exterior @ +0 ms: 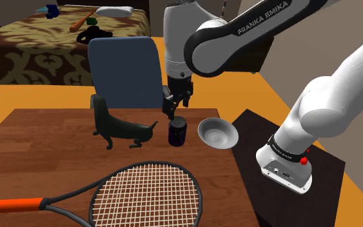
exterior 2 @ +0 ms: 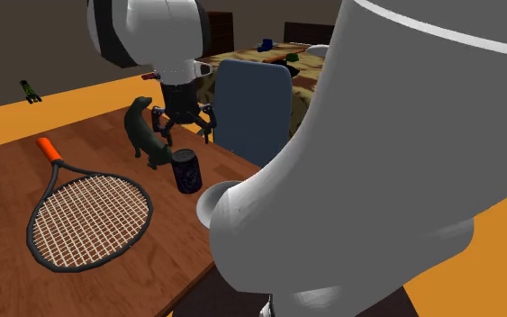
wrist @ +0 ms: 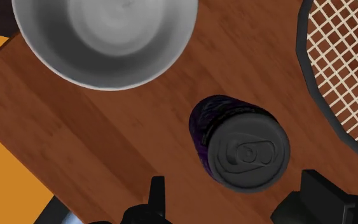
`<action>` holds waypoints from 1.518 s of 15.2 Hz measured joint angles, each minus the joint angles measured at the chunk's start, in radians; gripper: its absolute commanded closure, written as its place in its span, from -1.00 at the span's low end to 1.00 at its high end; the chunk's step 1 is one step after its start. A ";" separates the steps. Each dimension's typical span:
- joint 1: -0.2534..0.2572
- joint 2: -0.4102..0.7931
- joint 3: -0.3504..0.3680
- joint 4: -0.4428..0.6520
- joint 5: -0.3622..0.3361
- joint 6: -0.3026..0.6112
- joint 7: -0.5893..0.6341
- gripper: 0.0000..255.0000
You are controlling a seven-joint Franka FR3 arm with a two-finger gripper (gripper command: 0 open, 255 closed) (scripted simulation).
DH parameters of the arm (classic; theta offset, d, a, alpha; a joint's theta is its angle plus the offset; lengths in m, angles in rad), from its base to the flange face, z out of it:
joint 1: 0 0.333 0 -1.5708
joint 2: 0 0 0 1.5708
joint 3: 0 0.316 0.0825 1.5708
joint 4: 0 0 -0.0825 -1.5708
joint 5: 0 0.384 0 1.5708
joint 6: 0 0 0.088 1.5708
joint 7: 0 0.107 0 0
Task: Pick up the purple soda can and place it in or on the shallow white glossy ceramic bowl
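The dark purple soda can (exterior: 177, 131) stands upright on the wooden table (exterior: 38, 155), just left of a shallow pale bowl (exterior: 217, 133) in the shoulder view. My gripper (exterior: 175, 109) hangs directly above the can, open, with its fingers apart and not touching it. In the wrist view the can's grey lid (wrist: 250, 153) lies between and beyond the two black fingers (wrist: 156, 198), and the empty bowl (wrist: 47, 54) sits further off beside it. From the second exterior view, the gripper (exterior 2: 185, 135) straddles the air over the can (exterior 2: 186, 170).
A dark dog figurine (exterior: 118, 126) stands close to the can on the shoulder view's left. A racket (exterior: 141, 193) with an orange handle lies across the table's front. A blue chair (exterior: 125, 71) stands behind the table, with a patterned bed (exterior: 44, 39) beyond it.
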 measured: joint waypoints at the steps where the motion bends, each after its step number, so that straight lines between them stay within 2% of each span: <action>1: 0.002 0.032 0.014 0.009 -0.010 0.023 0.023 -1.00; 9: -0.001 0.146 0.039 -0.015 -0.058 0.155 0.074 -1.00; 16: -0.001 0.156 0.041 -0.018 -0.063 0.168 0.079 -1.00; 17: -0.001 0.156 0.041 -0.018 -0.063 0.168 0.079 1.00; 23: -0.001 0.155 0.041 -0.018 -0.062 0.168 0.079 1.00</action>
